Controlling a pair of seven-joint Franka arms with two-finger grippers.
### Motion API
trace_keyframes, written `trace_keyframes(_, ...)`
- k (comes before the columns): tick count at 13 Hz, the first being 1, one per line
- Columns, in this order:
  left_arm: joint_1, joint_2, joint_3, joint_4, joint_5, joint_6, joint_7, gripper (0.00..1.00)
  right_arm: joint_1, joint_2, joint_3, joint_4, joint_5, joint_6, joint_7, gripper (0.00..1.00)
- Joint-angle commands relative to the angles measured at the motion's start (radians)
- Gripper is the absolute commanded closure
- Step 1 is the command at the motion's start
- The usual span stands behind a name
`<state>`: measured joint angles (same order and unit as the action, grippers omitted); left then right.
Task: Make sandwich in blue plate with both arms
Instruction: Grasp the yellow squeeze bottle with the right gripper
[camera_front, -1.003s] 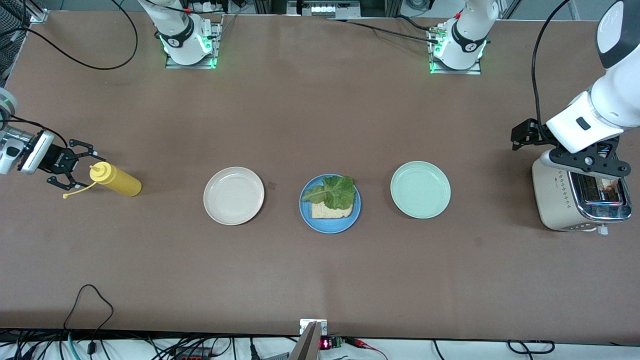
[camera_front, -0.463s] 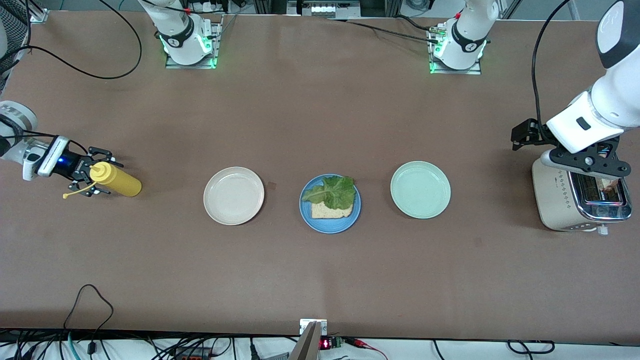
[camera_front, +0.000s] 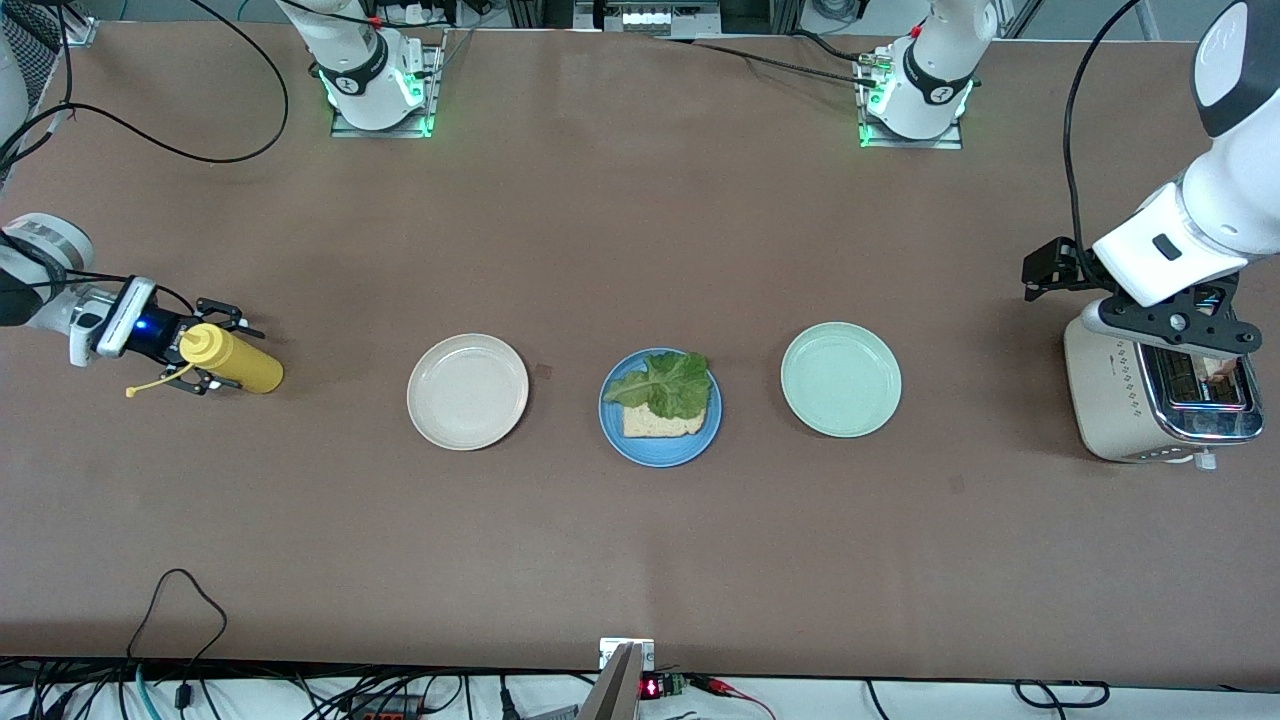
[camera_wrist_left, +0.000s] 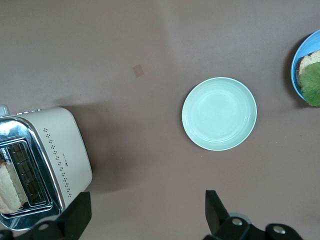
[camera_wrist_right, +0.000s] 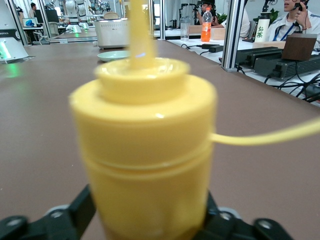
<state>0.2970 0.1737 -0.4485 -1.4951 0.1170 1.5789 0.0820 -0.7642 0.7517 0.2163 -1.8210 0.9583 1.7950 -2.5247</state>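
**Sandwich half built on the blue plate; we are at the mustard and the toaster.**
Largest first: the table (camera_front: 640, 560) has wide bare room between plates and edges. Our left gripper (camera_front: 1190, 352) hangs spread over the toaster (camera_front: 1120, 400), where toast (camera_wrist_left: 9, 186) waits. The blue plate (camera_front: 612, 430) at mid-table holds one bread slice (camera_front: 655, 424) under lettuce (camera_front: 668, 385); the top slice is missing. Our right gripper (camera_front: 200, 350) straddles the standing mustard bottle (camera_front: 235, 360) near the table's end; we cannot tell whether it grips.
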Motion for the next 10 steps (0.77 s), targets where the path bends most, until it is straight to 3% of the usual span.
trace_keyframes(1, 0.002, -0.003, -0.004, 0.009, -0.013, -0.007, -0.008, 0.00, 0.043, -0.011, 0.009, 0.017, 0.011, 0.009, 0.015, 0.91)
trace_keyframes(2, 0.004, -0.005, -0.004, 0.009, -0.013, -0.007, -0.008, 0.00, 0.084, -0.034, 0.008, 0.017, 0.010, 0.021, 0.024, 0.98)
trace_keyframes(5, 0.004, -0.005, -0.004, 0.009, -0.013, -0.007, -0.008, 0.00, 0.208, -0.136, 0.003, 0.017, -0.036, 0.140, 0.114, 1.00)
trace_keyframes(10, 0.004, -0.005, -0.004, 0.007, -0.013, -0.007, -0.008, 0.00, 0.405, -0.348, 0.005, -0.004, -0.298, 0.309, 0.433, 1.00)
